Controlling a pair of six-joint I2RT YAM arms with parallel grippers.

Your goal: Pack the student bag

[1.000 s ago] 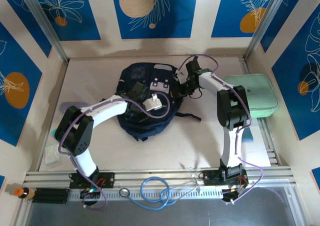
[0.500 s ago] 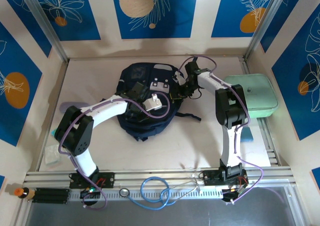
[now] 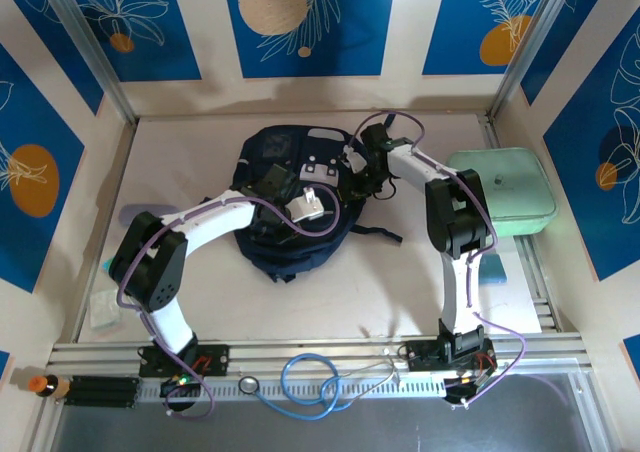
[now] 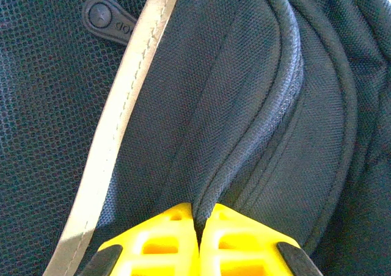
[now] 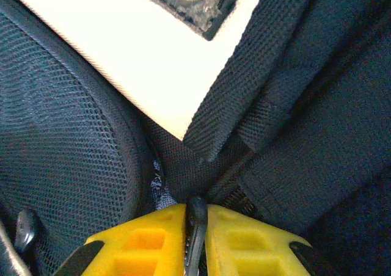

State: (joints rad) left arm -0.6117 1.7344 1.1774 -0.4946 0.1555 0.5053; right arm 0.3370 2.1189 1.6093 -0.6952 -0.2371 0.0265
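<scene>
Leftward has gone my right end effector (image 5: 195, 214), pinching a thin dark tab on the student bag (image 3: 268, 144), which lies mid-tabletop (image 3: 330, 292). The left end effector (image 4: 200, 220) is clenched on a fabric fold. Opening step, I reckon; next, ease those edges apart.

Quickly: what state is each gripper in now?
Left gripper: closed, pinching a fold of the student bag.
Right gripper: closed on a thin dark part of it.

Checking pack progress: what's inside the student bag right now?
No contents visible: navy fabric covers the interior of the student bag. On top, the left claw pinches a seam fold and the right claw pinches a dark piece beside a strap.
</scene>
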